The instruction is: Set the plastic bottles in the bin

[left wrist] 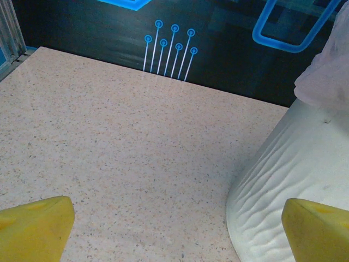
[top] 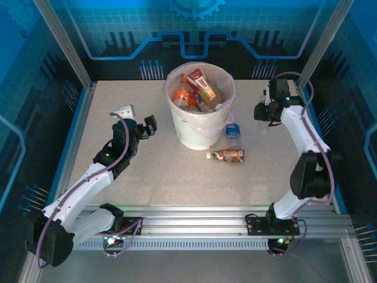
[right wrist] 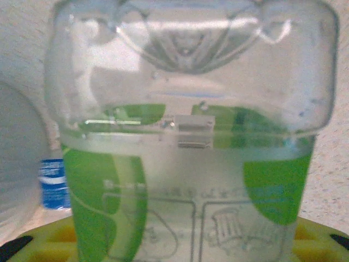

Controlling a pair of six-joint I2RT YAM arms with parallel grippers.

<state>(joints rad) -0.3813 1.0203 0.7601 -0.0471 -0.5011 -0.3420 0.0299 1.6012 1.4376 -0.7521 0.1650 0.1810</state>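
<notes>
Your right jaws are clamped on the green-labelled bottle [right wrist: 180, 180], its long axis running across them, base end toward the wrist camera. The bin [top: 197, 132] stands near, to their left, so I judge the carry goes leftward over its rim. Your left jaws hang spread and empty beside the bin's opposite wall. The brown-labelled bottle [top: 227, 155] lies crosswise on the counter [top: 147, 171], nearer the right arm.
</notes>
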